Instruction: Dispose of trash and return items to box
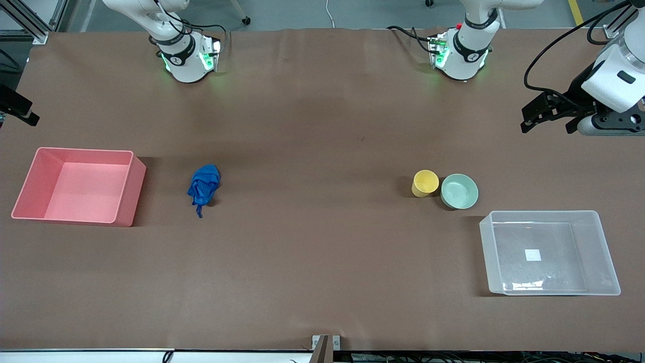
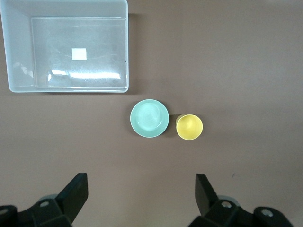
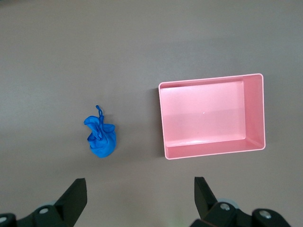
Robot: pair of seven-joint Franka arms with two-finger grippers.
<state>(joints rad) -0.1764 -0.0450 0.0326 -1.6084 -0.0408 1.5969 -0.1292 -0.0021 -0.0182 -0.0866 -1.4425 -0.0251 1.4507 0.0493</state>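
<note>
The blue wad of trash (image 1: 204, 185) lies on the table toward the right arm's end, beside the pink bin; it also shows in the right wrist view (image 3: 101, 138). The yellow cup (image 1: 425, 182) and the mint-green bowl (image 1: 459, 191) stand side by side toward the left arm's end, and show in the left wrist view as cup (image 2: 189, 127) and bowl (image 2: 149, 117). The clear box (image 1: 549, 217), (image 2: 19, 85) is empty and sits nearer the front camera than the bowl. My left gripper (image 1: 548, 123), (image 2: 142, 178) is open, empty, high above the table. My right gripper (image 1: 20, 111), (image 3: 139, 181) is open, empty, high up.
A pink rectangular bin (image 1: 128, 191), (image 3: 258, 113) stands empty at the right arm's end of the table. Brown table covering runs between the two groups of things. The arm bases (image 1: 184, 60) stand along the table's back edge.
</note>
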